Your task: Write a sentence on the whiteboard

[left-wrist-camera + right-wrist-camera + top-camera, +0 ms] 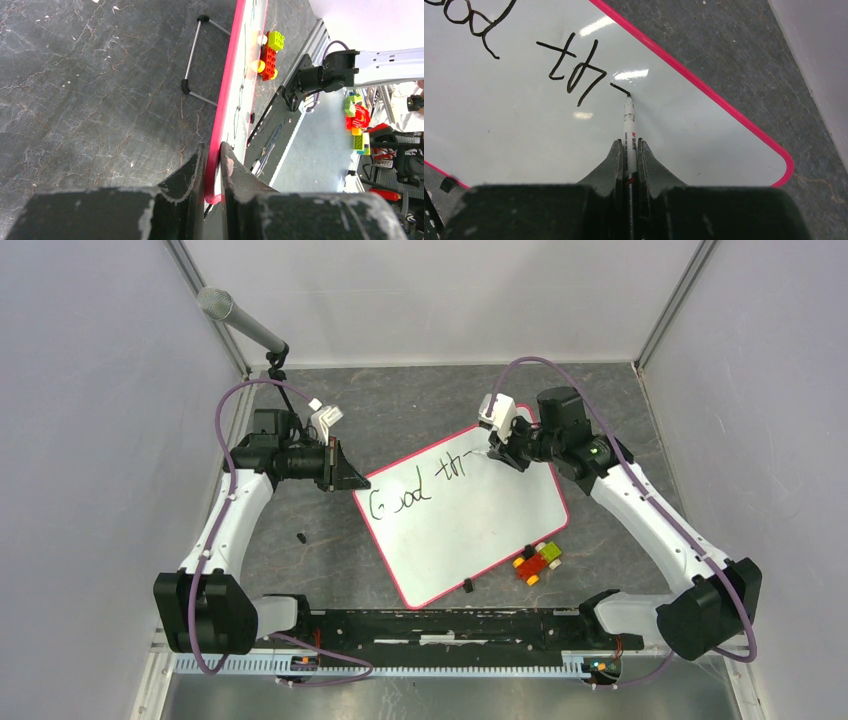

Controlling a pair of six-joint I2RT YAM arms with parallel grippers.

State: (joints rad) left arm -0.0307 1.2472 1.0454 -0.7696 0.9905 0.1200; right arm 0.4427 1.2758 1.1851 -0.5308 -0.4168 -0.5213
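Whiteboard stood propped at a slant on the table between the arms. My left gripper was pinched on its pink rim. My right gripper clamped the marker, tip on the board. The sentence read "Good th" plus one stroke, so I judged most was left to write.

On the flat white whiteboard with a thin red-pink rim stands black cursive handwriting in marker; it reads "Good th", followed by one short stroke that forms no whole letter; the right wrist view shows the last letters "ood", the "th" and that stroke, which ends at the tip of a thin white marker pen; the pen's barrel bears small red print, too small to read; in the left wrist view the handwriting lies edge-on and cannot be read.
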